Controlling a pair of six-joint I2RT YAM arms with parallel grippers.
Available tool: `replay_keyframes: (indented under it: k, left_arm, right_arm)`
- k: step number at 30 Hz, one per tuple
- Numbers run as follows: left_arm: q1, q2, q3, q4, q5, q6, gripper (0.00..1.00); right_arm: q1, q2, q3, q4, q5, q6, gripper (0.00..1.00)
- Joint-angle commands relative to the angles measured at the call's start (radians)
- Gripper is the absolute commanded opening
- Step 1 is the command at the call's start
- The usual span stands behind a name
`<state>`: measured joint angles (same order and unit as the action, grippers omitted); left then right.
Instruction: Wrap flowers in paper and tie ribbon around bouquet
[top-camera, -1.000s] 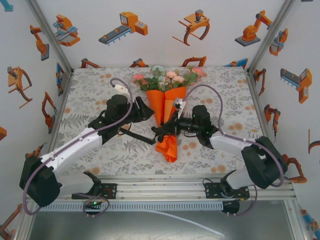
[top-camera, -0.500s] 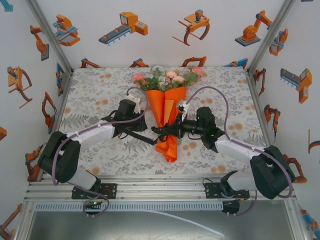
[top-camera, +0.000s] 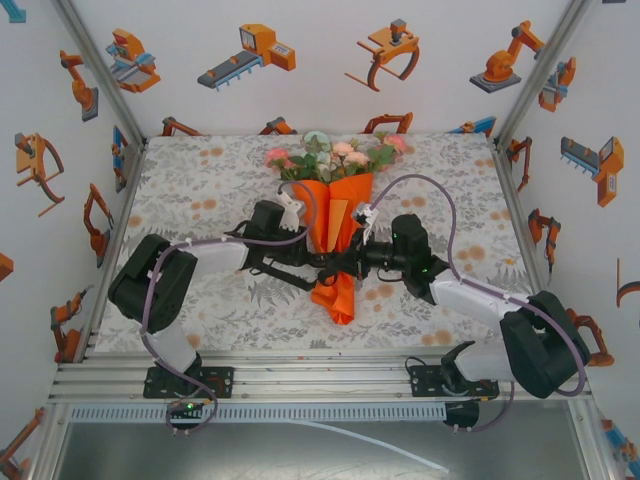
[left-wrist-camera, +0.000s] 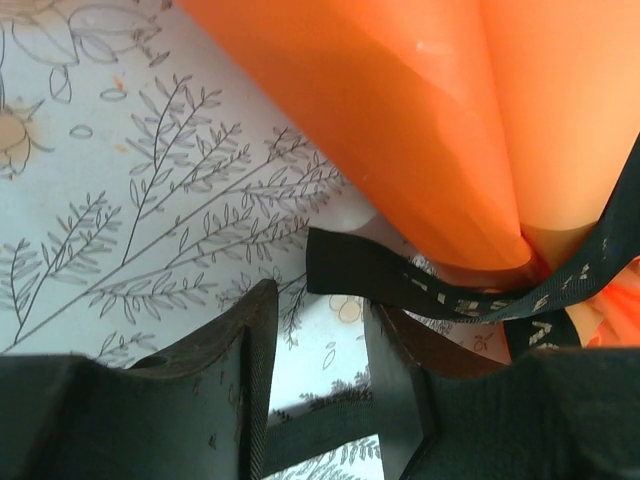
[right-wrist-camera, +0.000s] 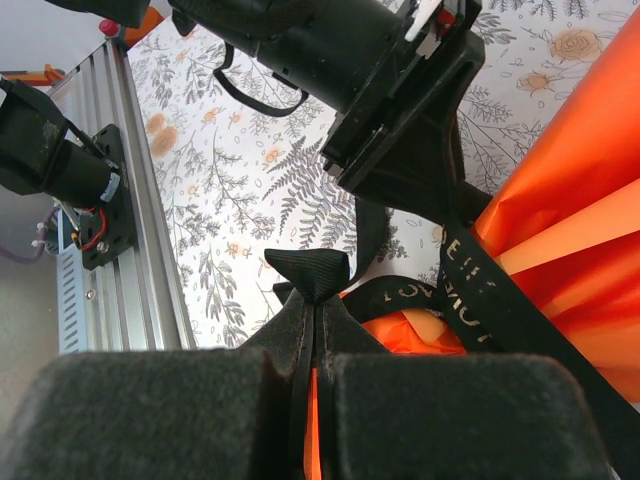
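Observation:
The bouquet lies in the middle of the table: an orange paper (top-camera: 325, 215) cone with the flowers (top-camera: 330, 155) at its far, wide end. The black lettered ribbon (top-camera: 288, 276) crosses the cone's narrow waist and trails left over the cloth. My right gripper (top-camera: 337, 265) sits at the waist, shut on a fold of ribbon (right-wrist-camera: 313, 272), with paper (right-wrist-camera: 585, 190) beneath it. My left gripper (top-camera: 302, 262) is at the cone's left side. Its fingers (left-wrist-camera: 250, 345) stand apart over the cloth, a ribbon (left-wrist-camera: 400, 280) end just ahead of them and a strip lying across the gap below.
A floral tablecloth (top-camera: 200, 190) covers the table. An aluminium rail (top-camera: 320, 375) with the arm bases runs along the near edge, and printed walls close three sides. Grey-purple cables (top-camera: 430, 190) arch over both arms.
My left arm has lowered its gripper beside the cone's waist. The right gripper has stayed shut on the ribbon, and the bouquet has barely moved.

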<state>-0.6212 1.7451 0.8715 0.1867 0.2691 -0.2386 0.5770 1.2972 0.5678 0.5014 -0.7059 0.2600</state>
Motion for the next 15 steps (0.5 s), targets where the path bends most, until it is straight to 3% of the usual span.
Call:
replay_keyframes:
  k: [1,8,11,13,15]
  left_arm:
    - [-0.004,0.035,0.043,0.038,0.034,0.016,0.41]
    - [-0.002,0.069,0.073,0.059,-0.003,-0.027,0.32]
    - [-0.002,0.077,0.09,0.061,0.011,-0.056,0.17]
    - [-0.002,0.056,0.092,0.058,0.023,-0.088,0.0]
    - [-0.002,0.008,0.097,0.006,0.009,-0.138,0.0]
  right_arm:
    - [-0.006,-0.016,0.037,-0.006,0.005,-0.016,0.0]
    - [-0.007,-0.029,0.032,-0.019,0.006,-0.015,0.0]
    - [-0.006,-0.033,0.029,-0.027,0.014,-0.015,0.0]
    - [-0.007,-0.036,0.031,-0.036,0.028,-0.013,0.0]
    - [-0.006,-0.035,0.042,-0.062,0.067,-0.002,0.0]
